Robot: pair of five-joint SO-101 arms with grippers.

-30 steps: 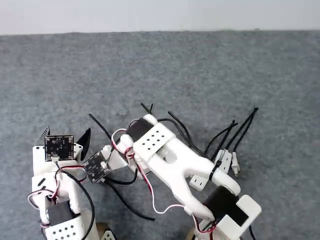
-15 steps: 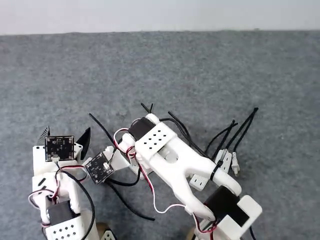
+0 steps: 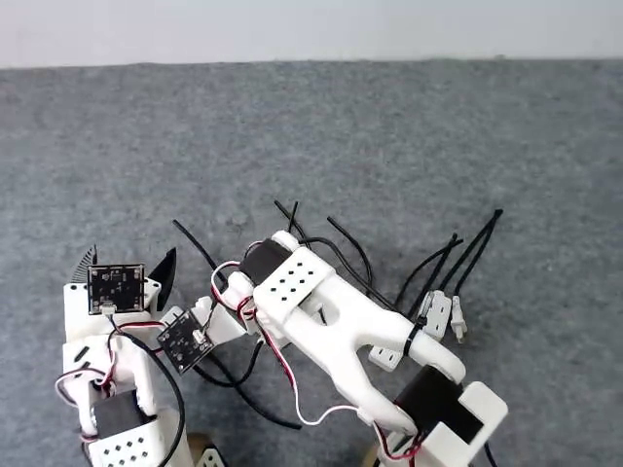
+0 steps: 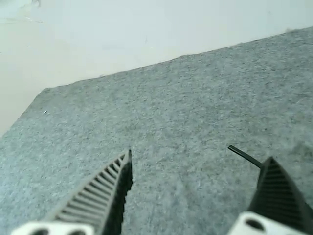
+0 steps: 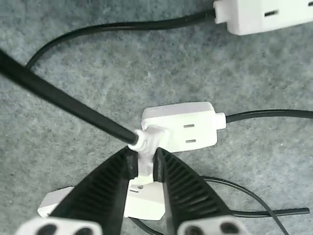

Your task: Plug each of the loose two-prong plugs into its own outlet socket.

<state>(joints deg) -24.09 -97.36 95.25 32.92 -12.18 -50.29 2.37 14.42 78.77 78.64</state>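
While the right arm's jaws are clenched on a white two-prong plug point(image 5: 145, 147), its head butts against the side of a white outlet socket point(image 5: 182, 126) lying flat on the grey bench point(image 4: 195, 107). The plug's black cord point(image 5: 63, 100) leaves it at a slant, away from the socket, so the plug's long axis runs crosswise to the socket's own length and lead. The socket's two slots face the camera. I cannot tell whether the prongs are seated.

A second socket point(image 5: 264, 14) lies further off, and another white piece point(image 5: 142, 200) sits under the jaws.

From the high view the right arm point(image 3: 331, 311) covers the grasped plug, though black cords fan out around it and a socket pair point(image 3: 438, 313) shows beside it.

The left arm's jaws are spread wide and released above bare bench, near a loose cord end point(image 4: 243, 155).
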